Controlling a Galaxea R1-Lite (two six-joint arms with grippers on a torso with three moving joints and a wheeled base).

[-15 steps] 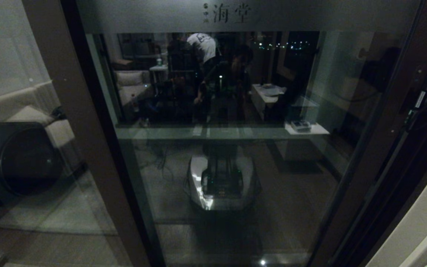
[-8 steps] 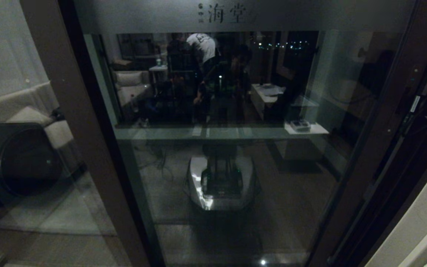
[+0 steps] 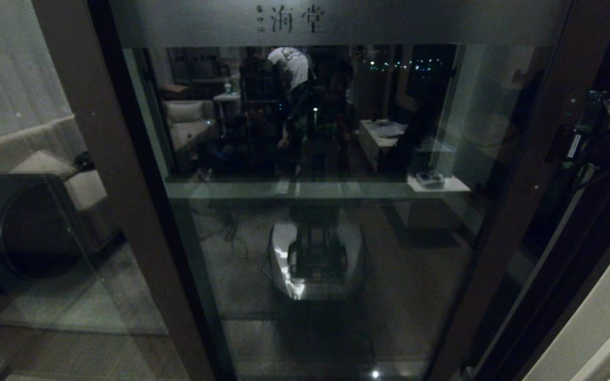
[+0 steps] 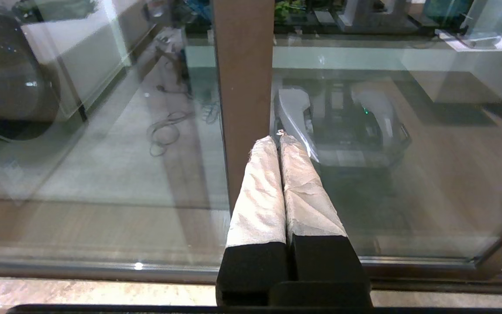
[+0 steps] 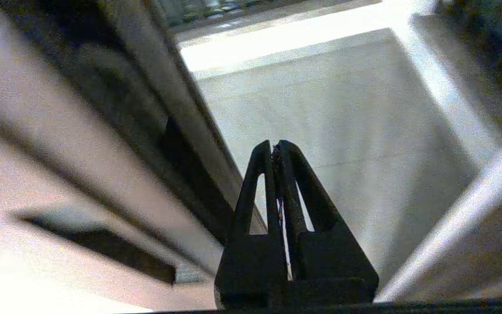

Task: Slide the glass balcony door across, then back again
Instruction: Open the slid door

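1. Filling most of the head view, the glass door [image 3: 326, 211] stands straight ahead, its frosted top band carrying dark Chinese characters.
2. Its dark brown right upright [image 3: 527, 174] slants down the right side of the scene, with a dark gap showing just to the right of it.
3. At the right edge, beside that upright, sits the right arm [image 3: 596, 132] with its cables.
4. From the right wrist view, the right gripper [image 5: 276, 148] has its two black fingers pressed together at the tips, holding nothing, close beside the door's frame rails.
5. On the left, a second brown post [image 3: 119, 201] runs from top to bottom, and through the pane left of it a dark round-fronted machine [image 3: 29, 227] is visible.
6. The left gripper [image 4: 277, 141] points at the glass near that brown post [image 4: 242, 87]; its cloth-wrapped fingers [image 4: 259, 192] lie flat against each other with nothing between them.
7. The glass mirrors the robot's own base [image 3: 315, 259] and a lit room behind.
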